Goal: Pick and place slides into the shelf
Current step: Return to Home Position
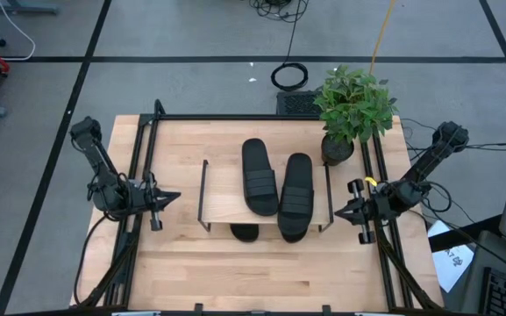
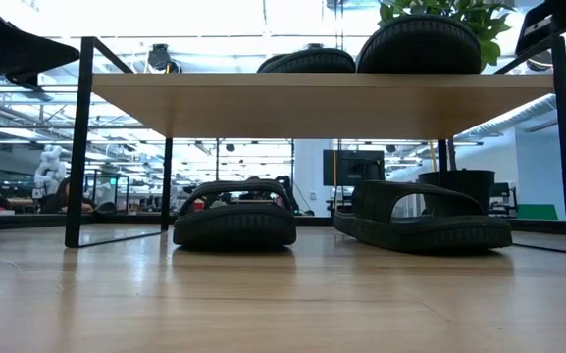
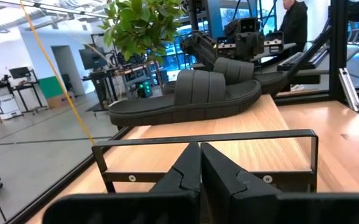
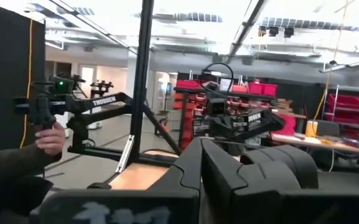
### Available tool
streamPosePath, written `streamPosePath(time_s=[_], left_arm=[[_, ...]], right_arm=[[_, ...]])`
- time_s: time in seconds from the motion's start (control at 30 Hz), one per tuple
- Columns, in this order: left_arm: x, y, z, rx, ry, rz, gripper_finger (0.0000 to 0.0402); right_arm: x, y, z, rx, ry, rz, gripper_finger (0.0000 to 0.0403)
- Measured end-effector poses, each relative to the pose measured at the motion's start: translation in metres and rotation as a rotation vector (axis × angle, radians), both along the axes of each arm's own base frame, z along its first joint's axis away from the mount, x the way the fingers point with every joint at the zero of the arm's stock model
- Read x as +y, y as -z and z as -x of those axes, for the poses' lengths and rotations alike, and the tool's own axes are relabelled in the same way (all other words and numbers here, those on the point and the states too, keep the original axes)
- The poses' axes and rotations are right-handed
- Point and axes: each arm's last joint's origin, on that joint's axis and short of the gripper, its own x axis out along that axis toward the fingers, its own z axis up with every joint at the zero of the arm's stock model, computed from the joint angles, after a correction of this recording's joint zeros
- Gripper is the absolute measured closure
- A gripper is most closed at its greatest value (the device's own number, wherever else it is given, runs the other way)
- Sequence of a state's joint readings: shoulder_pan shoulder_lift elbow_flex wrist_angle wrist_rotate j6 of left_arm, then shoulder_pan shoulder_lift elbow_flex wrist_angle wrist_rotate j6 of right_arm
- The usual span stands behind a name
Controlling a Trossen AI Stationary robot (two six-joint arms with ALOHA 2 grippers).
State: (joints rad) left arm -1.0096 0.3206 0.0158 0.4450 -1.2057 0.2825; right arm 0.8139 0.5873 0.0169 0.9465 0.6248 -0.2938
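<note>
My left pincer [image 1: 174, 197] and right pincer [image 1: 340, 211] sit clenched, empty, at nine and three o'clock of the shelf [image 1: 222, 189], whose slides [image 1: 260, 175] look light and rubbery, best gripped by the strap [image 3: 201, 87].

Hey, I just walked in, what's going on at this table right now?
Nothing is being handled at this moment. Two slides lie on top of the shelf, and two more sit on the table under it. The left gripper hangs beside the shelf's left end and the right gripper beside its right end, both empty with fingers shut. A potted plant stands at the table's far right corner.
</note>
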Motion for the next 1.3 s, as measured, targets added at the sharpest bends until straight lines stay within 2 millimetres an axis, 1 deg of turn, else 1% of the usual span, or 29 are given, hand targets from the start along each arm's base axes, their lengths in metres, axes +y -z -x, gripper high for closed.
streamPosePath(time_s=[0.37,0.67,1.3], left_arm=[[0.0000,0.0000,0.0000,0.000,0.000,-0.002,0.0400],[0.0000,0.0000,0.0000,0.000,0.001,-0.001,0.0382],[0.0000,0.0000,0.0000,0.000,0.001,-0.001,0.0380]], right_arm=[[-0.0007,-0.0023,0.0006,-0.020,0.004,-0.010,0.0403],[-0.0004,-0.0010,0.0002,-0.009,0.003,-0.002,0.0403],[-0.0004,-0.0010,0.0002,-0.009,0.004,-0.003,0.0403]])
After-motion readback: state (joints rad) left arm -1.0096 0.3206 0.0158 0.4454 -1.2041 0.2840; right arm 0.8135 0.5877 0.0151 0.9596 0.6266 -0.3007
